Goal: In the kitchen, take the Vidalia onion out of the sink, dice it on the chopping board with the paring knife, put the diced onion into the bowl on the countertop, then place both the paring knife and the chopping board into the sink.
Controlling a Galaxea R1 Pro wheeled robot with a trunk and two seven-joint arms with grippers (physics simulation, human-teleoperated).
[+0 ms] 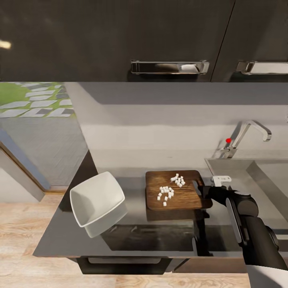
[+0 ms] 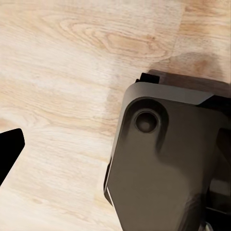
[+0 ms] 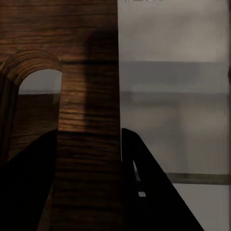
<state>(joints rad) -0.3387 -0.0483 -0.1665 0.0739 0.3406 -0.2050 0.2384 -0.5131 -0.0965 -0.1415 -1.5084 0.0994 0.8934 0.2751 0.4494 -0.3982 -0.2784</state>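
Note:
The brown chopping board [image 1: 188, 198] is held just above the dark countertop [image 1: 64, 236], left of the sink [image 1: 240, 168]. The Vidalia onion is diced: small white cubes [image 1: 168, 192] lie scattered on the board. My right gripper [image 1: 204, 192] is shut on the board's right edge, beside its handle hole. In the right wrist view the board [image 3: 89, 96] runs between my dark fingers [image 3: 144, 183]. The white bowl [image 1: 98, 198] stands tilted to the board's left. The paring knife is out of view. One left fingertip [image 2: 9, 149] shows far to one side over pale wood floor.
The chrome tap [image 1: 244, 138] with a red dot stands behind the sink. Black upper cabinets [image 1: 120, 36] hang above the countertop. The left wrist view shows the robot's dark base [image 2: 168, 163] on the plank floor.

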